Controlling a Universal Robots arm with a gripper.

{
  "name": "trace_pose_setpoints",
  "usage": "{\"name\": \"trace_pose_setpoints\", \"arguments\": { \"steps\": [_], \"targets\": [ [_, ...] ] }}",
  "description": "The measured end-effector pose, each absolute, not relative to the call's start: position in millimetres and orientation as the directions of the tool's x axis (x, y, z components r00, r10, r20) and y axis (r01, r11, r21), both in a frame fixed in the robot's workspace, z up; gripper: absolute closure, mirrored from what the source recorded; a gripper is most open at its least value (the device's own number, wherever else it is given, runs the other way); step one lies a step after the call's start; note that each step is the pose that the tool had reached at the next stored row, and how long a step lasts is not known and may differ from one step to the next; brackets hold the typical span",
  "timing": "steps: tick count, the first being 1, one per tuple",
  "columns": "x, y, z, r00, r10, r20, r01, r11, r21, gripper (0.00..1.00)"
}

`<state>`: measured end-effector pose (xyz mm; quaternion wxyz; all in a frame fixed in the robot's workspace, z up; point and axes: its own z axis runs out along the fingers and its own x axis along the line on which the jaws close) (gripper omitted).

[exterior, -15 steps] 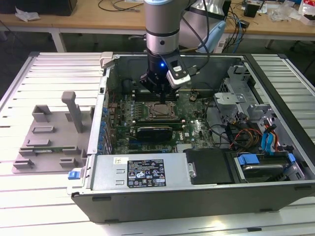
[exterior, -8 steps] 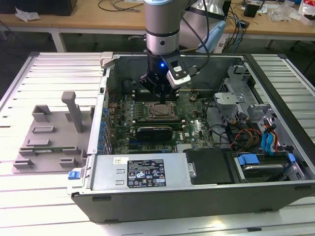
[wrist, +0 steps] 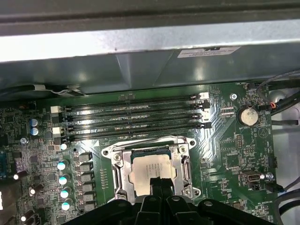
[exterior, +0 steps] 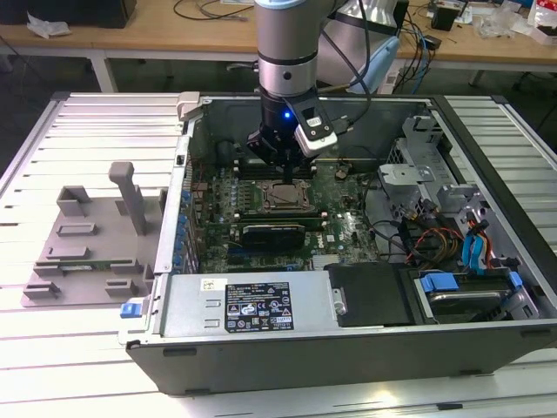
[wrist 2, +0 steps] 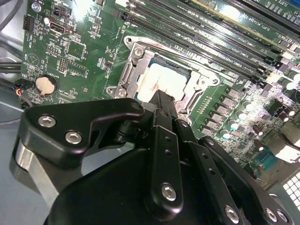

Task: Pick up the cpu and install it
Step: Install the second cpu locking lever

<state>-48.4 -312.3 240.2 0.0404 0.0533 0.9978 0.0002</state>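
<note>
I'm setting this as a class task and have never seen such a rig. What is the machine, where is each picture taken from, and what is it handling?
The machine is a single robot arm ending in a gripper, reaching down into an open computer case that lies on a slatted table. The exterior view is from a camera off the arm. Both wrist views come from cameras riding on the arm, looking past the black gripper at the green motherboard. The cpu, a silver square chip, sits within the metal socket frame, with the gripper tips right at it. Whether they grip it, I cannot tell. A grey fixture block sits on the table beside the case, on the exterior view's left.
</note>
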Motion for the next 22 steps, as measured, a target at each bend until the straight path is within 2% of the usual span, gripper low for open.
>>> {"name": "trace_pose_setpoints", "arguments": {
  "steps": [10,22],
  "targets": [
    [-48.4,-312.9,253.1,-0.991,0.106,-0.08,0.106,0.994,0.004,0.89],
    [-48.4,-350.1,253.0,-0.991,0.107,-0.08,0.106,0.994,0.008,0.89]
  ]
}}
